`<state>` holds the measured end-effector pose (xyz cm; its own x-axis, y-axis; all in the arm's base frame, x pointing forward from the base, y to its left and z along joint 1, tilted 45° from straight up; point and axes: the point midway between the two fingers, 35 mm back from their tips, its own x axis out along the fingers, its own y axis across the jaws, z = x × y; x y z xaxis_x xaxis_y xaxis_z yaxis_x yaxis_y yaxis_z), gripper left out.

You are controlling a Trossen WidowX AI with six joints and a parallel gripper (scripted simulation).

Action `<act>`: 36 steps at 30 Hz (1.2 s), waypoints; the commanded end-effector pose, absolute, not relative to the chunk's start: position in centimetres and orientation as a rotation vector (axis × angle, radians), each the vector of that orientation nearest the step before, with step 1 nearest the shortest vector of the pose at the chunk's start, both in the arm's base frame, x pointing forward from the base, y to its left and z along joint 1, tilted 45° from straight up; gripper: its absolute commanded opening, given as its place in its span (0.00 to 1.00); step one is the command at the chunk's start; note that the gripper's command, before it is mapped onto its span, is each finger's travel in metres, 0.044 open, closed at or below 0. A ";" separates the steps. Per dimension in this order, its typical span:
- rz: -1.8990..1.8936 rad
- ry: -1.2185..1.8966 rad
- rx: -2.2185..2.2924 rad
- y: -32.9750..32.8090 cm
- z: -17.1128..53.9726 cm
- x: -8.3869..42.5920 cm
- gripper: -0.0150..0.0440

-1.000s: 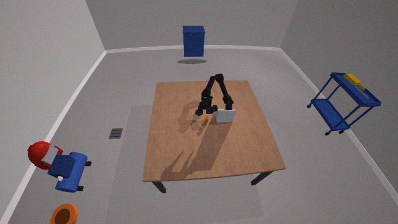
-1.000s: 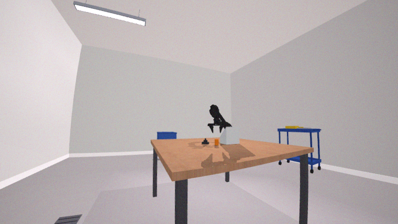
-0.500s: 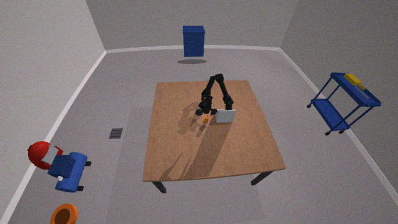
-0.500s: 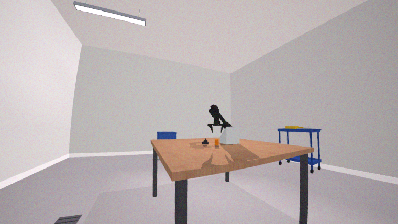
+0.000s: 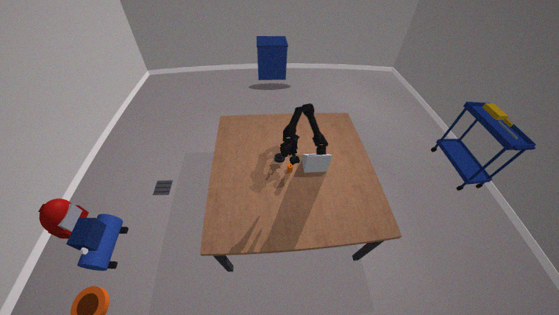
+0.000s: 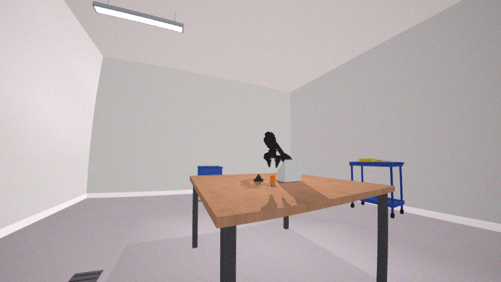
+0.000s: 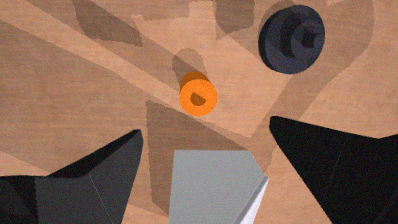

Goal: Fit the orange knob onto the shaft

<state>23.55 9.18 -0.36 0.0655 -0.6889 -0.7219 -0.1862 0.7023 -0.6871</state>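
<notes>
The orange knob (image 5: 290, 168) (image 6: 272, 179) (image 7: 211, 95) stands upright on the table, hole up. In the wrist view the hole's straight edge seems to face the upper right. The dark round pedestal (image 5: 279, 157) (image 6: 258, 179) (image 7: 295, 66) stands a short way from the knob, at the upper right in the wrist view. Its short shaft (image 7: 311, 38) is bare, and its flat side cannot be made out. My gripper (image 6: 273, 166) (image 7: 207, 129) is wide open and empty, well above the table and the knob. In the wrist view the knob shows beyond the fingertips, between their lines.
A pale grey block (image 5: 317, 164) (image 6: 291, 171) (image 7: 215, 185) stands on the wooden table (image 5: 332, 211) (image 6: 336, 187) close to the knob, on the side away from the pedestal, in front of the arm's base. A blue cart (image 5: 463, 160) (image 6: 376, 163) stands off to the right.
</notes>
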 end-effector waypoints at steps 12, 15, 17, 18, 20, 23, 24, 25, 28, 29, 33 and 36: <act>-0.548 1.435 -0.643 7.1 -2.8 23.9 1.00; -0.549 1.435 -0.644 7.0 -3.0 23.9 1.00; -0.549 1.435 -0.644 7.0 -3.0 23.9 1.00; -0.549 1.435 -0.644 6.9 -3.1 23.9 1.00; -0.549 1.435 -0.644 6.2 -3.7 24.0 1.00; -0.549 1.435 -0.644 5.9 -4.0 24.0 1.00; -0.549 1.435 -0.644 5.9 -4.0 24.0 1.00; -0.549 1.435 -0.644 5.8 -4.1 24.0 1.00; -0.548 1.435 -0.644 5.6 -4.3 24.1 1.00; -0.548 1.435 -0.644 5.5 -4.5 24.1 1.00; -0.547 1.435 -0.644 5.1 -5.0 24.2 1.00; -0.547 1.435 -0.644 4.7 -5.3 24.3 1.00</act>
<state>24.37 5.29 -4.74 0.0734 -0.6862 -0.7237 -0.0282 0.7239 -0.6893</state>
